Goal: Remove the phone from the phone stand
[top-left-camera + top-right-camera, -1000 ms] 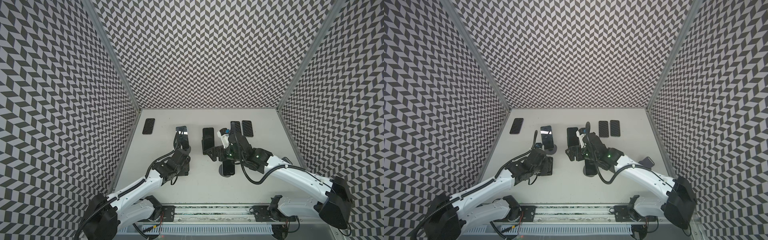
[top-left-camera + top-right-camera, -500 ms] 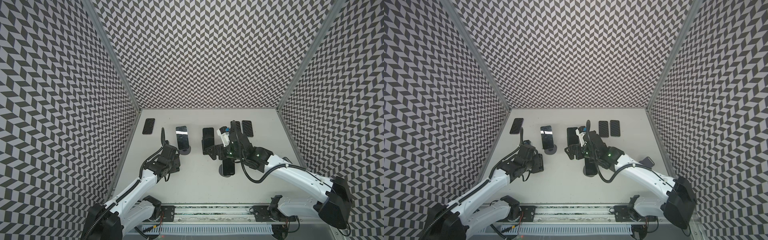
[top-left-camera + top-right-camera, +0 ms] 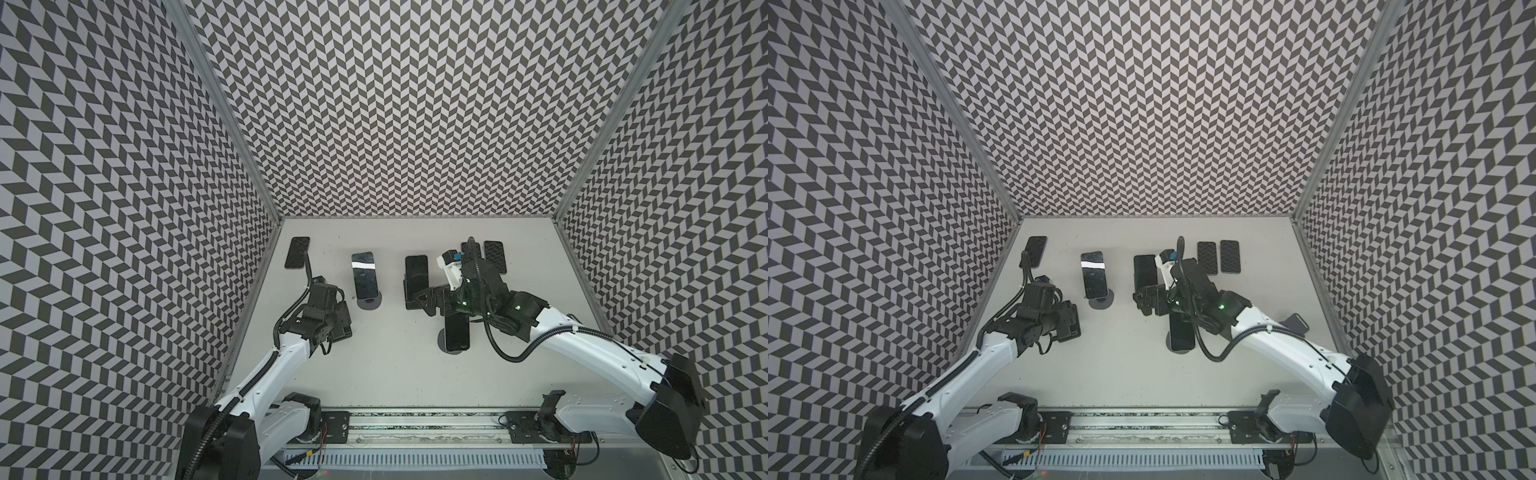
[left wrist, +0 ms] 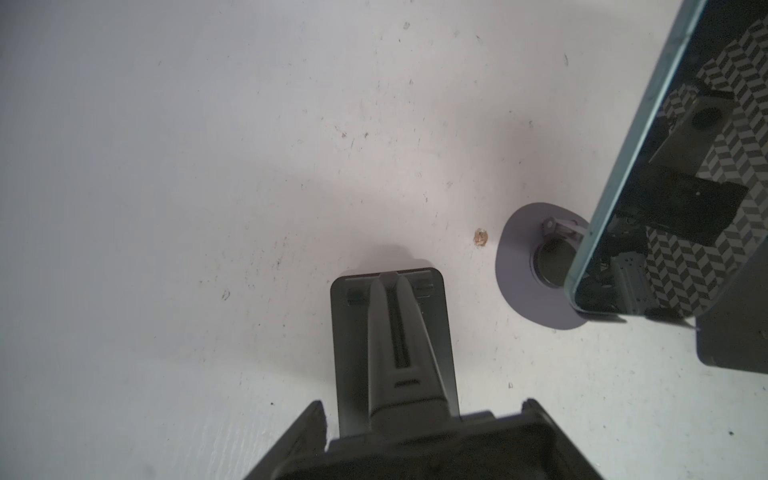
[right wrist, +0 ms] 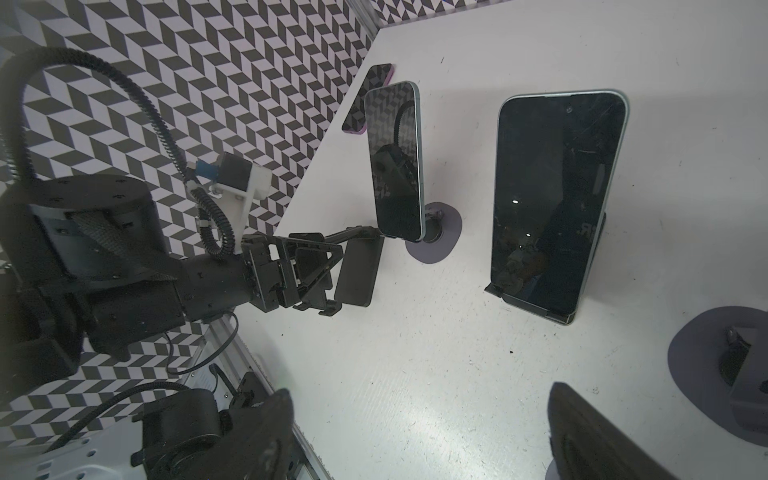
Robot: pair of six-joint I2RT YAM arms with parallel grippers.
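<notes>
Moved: the left gripper (image 4: pixel 388 282) has pulled back since a second ago. Then it was up at the phone (image 3: pixel 363 276); now it hangs over the table (image 3: pixel 395 374), left of the round stand (image 3: pixel 369 303) and clear of it. The right arm is unchanged.

The phone is on the round stand, leaning back, screen up, untouched.

The left fingers are partly open, tips apart. They hold a dark stand with a flat plate.

The right gripper (image 5: pixel 419 399) is right of the round stand, beyond a second phone (image 3: pixel 416 274) propped on its own dark holder. Its fingers are spread wide, with nothing between them.
</notes>
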